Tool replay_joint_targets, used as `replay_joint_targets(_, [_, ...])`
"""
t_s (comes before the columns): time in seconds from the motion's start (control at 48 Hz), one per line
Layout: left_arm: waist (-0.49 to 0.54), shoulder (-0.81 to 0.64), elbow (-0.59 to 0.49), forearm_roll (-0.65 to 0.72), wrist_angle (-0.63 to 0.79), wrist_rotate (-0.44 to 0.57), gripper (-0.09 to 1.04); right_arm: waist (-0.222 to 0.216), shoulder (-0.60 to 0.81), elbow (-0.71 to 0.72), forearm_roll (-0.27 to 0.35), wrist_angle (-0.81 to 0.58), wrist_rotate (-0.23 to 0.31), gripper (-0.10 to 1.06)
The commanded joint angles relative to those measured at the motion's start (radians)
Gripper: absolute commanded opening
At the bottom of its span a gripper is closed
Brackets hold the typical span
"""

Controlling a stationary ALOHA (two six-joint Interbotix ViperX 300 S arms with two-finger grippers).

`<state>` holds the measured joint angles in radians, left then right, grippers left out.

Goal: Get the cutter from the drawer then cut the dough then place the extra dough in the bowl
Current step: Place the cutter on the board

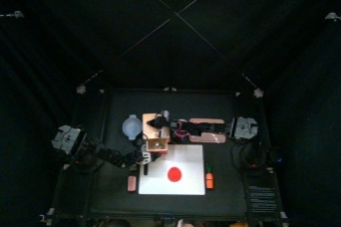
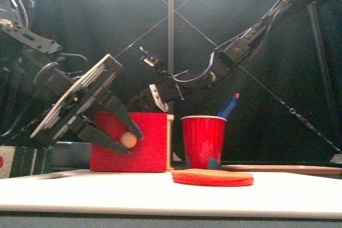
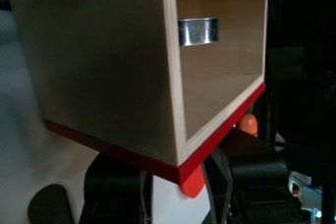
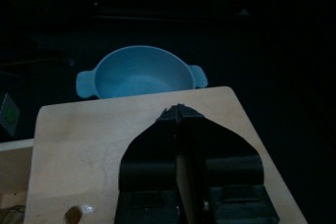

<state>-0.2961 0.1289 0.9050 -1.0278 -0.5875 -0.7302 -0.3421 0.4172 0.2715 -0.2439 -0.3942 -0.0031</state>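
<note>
1. Black surface (image 1: 229, 196): left fingers (image 3: 118, 184) stand part open around the drawer (image 3: 223, 81) knob (image 3: 194, 179); the cutter (image 3: 197, 31) lies deep inside, beyond them.
2. Right fingers (image 4: 217, 184), pressed together atop the box (image 4: 79, 159), should lift, open, then reach straight in.

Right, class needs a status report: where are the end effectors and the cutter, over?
Left end effector part open around knob. Cutter inside open drawer. Right end effector over wooden box.
</note>
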Motion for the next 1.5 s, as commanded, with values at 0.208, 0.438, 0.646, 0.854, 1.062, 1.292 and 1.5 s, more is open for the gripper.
replay_joint_targets(0.208, [-0.009, 0.005, -0.028, 0.011, 0.005, 0.012, 0.67, -0.025, -0.011, -0.008, 0.002, 0.012, -0.003, -0.04])
replay_joint_targets(0.438, [-0.009, 0.006, -0.031, 0.023, 0.009, 0.011, 0.73, -0.025, -0.011, -0.008, 0.000, 0.012, -0.003, -0.04])
replay_joint_targets(0.646, [-0.008, -0.003, -0.032, 0.020, 0.044, 0.008, 0.74, -0.025, -0.011, -0.006, 0.000, 0.012, -0.003, -0.04])
replay_joint_targets(0.854, [-0.026, -0.040, -0.025, 0.020, 0.064, 0.009, 0.74, -0.025, -0.011, -0.006, 0.002, 0.012, -0.003, -0.04])
replay_joint_targets(1.062, [-0.052, -0.153, 0.020, 0.063, 0.126, 0.018, 0.74, -0.023, -0.012, -0.009, 0.003, 0.012, -0.002, -0.04])
replay_joint_targets(1.292, [-0.049, -0.350, 0.152, 0.265, -0.031, 0.043, 0.73, -0.014, -0.044, -0.017, 0.002, 0.029, 0.002, -0.04])
replay_joint_targets(1.5, [-0.012, -0.474, 0.273, 0.537, -0.364, 0.176, 0.72, 0.018, -0.097, -0.028, -0.002, 0.032, 0.002, -0.04])
